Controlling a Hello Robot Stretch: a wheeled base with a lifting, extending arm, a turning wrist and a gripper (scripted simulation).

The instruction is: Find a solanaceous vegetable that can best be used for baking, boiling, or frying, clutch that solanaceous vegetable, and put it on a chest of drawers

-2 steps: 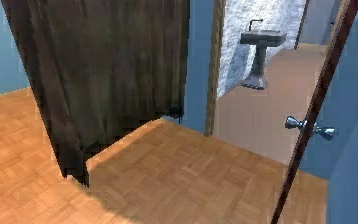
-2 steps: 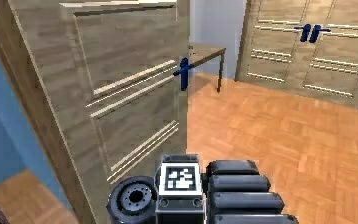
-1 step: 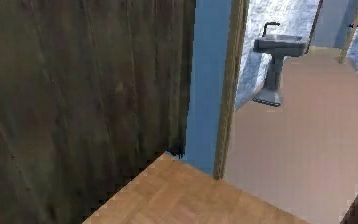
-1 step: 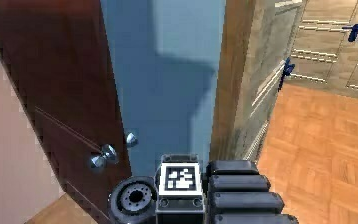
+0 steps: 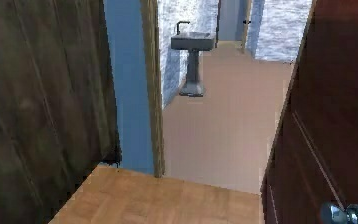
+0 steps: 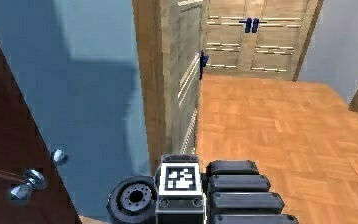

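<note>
- Beside a blue wall [image 5: 127, 80], a doorway is framed by two dark doors [image 5: 37, 100] (one knob [image 5: 343, 213] is seen); one pedestal sink [image 5: 192, 58] stands beyond.
- One pale double door [image 6: 252, 40] is shown sideways.
- The gripper [image 6: 135, 200] sits low; whether anything is held cannot be told.

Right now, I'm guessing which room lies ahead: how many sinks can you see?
1. A grey pedestal sink stands beyond the door frame, upper middle of the forward view. More may be hidden behind the dark door.
</note>
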